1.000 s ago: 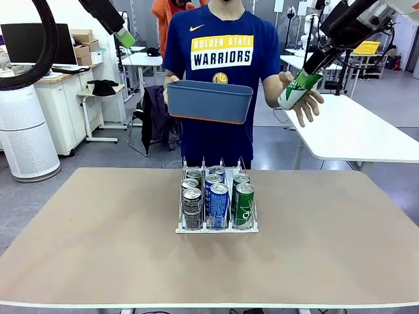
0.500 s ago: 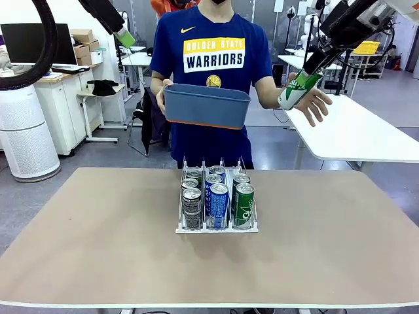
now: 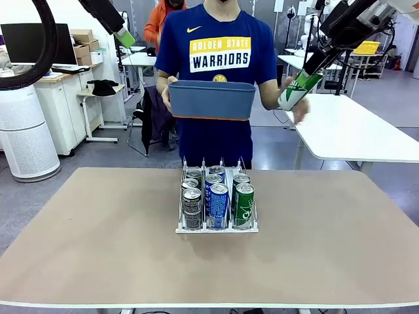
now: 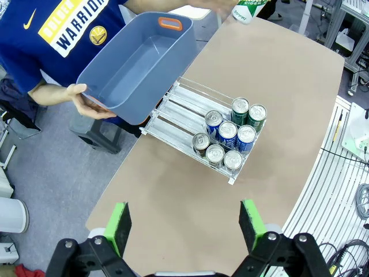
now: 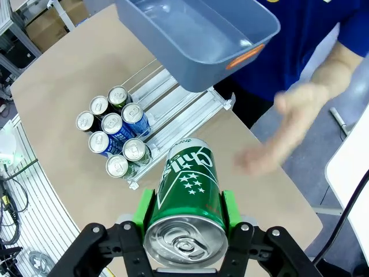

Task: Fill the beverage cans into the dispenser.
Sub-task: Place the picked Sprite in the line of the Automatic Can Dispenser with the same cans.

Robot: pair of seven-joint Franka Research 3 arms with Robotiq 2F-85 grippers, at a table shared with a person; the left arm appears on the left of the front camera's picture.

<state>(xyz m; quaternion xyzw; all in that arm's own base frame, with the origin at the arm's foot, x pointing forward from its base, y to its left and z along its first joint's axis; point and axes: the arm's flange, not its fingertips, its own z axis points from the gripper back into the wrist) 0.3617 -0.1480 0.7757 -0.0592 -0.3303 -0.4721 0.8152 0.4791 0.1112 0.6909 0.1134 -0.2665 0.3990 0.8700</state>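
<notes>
Right arm holds a green can aloft; dispenser loaded at table centre

You see the table (image 3: 78, 235), then the person's blue-grey tub (image 3: 211, 99) above the dispenser (image 3: 216, 227) with its eight cans (image 3: 218, 203); right gripper (image 5: 183, 210) clamped on the green can (image 5: 187, 187), left gripper (image 4: 184, 225) spread wide, gripping nothing

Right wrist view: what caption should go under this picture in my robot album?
The right gripper holds a green can high above the dispenser, beside a person's blue tub.
</notes>
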